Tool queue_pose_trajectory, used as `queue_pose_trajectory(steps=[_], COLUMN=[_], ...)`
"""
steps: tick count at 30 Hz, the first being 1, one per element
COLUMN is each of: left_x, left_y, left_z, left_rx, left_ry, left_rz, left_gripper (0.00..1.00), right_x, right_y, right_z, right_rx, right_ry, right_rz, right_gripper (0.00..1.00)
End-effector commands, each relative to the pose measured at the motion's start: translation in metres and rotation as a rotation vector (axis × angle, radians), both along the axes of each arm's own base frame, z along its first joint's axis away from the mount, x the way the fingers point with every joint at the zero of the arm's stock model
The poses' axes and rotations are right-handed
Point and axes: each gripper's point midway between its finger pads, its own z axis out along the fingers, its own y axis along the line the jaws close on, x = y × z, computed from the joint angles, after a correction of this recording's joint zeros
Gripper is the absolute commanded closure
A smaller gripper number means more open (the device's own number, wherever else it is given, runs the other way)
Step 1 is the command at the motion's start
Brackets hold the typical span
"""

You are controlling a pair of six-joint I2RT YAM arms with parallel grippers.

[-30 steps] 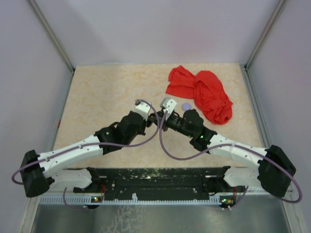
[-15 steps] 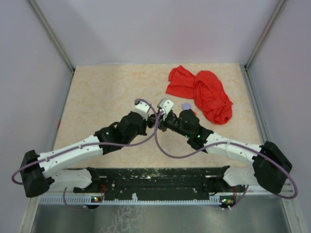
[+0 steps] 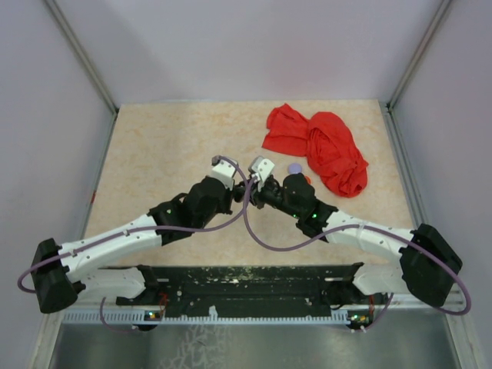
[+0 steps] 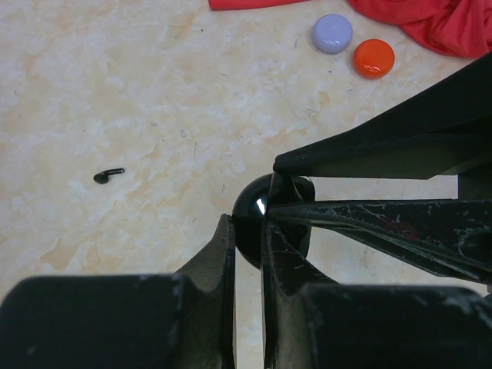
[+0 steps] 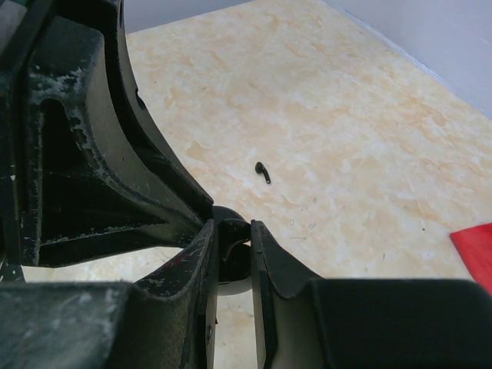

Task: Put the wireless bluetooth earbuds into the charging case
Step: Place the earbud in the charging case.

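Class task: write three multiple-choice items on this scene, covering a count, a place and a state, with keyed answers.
1. How many small discs lie beside the red cloth? A) one B) two C) four
2. The loose earbud lies: A) on bare table, apart from the charging case B) on the red cloth C) inside the case
3. The charging case is: A) lying free B) under the cloth C) pinched in both grippers' jaws
Answers: 1 B, a lavender disc and a red-orange disc; 2 A, it lies alone; 3 C, left gripper and right gripper both close on it.

Right tool (image 4: 278, 184) blocks the charging case (image 4: 247, 217) from the right.
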Motion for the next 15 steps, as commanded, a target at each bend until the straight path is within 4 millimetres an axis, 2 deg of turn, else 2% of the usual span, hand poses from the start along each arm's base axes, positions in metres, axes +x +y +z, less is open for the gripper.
queue_pose_trajectory(steps=[1, 7, 15], left_x=[-0.002, -0.003, -0.005], left_y=[-0.006, -0.010, -0.010], left_z=[0.018, 0.021, 0.023], left_rx=[-0.069, -0.084, -0.107], left_ry=[-0.017, 0.002, 0.049], left_rz=[-0.007, -0.016, -0.035], left_gripper=[1.00, 1.00, 0.99], right_x=[-0.007, -0.011, -0.020], right_y=[0.001, 0.002, -0.005], right_z=[0.012, 0.001, 0.002], right_rx=[0.019, -0.034, -0.042], right_ry=[-0.041, -0.054, -0.154], right_rz=[0.029, 0.067, 0.107], right_gripper=[0.95, 0.94, 0.93])
